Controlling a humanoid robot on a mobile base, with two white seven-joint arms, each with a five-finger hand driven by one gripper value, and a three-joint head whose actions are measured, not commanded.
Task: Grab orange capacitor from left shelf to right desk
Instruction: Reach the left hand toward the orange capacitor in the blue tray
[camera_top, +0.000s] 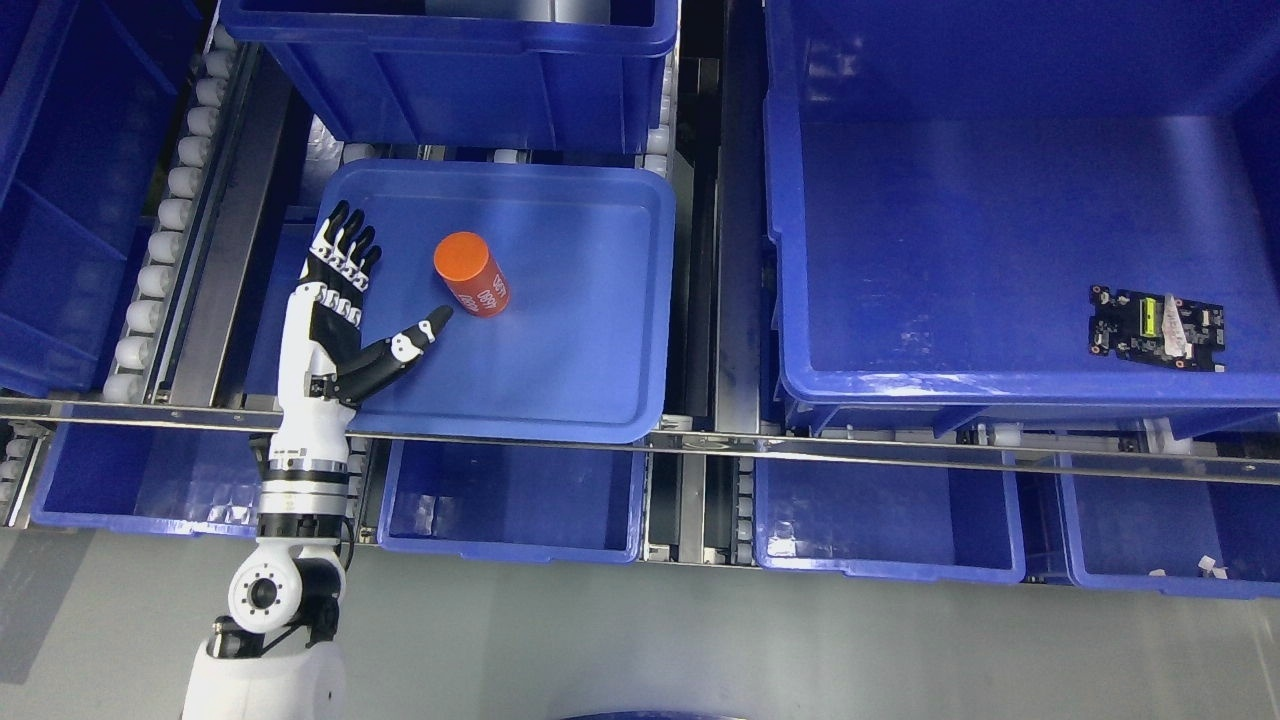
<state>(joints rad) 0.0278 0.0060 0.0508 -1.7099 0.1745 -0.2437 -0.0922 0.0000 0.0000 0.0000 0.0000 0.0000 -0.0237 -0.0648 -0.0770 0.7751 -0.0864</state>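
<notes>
The orange capacitor (471, 273) is a short, smooth cylinder, bright orange all over, with white print running along its side; the print is too small to read. It stands upright on the floor of a shallow blue tray (600, 330), its flat round end face seen toward the upper left of the frame and its body toward the lower right. It sits left of centre in the picture, in the left-middle part of the tray, well clear of the tray's raised rim on every side.
</notes>
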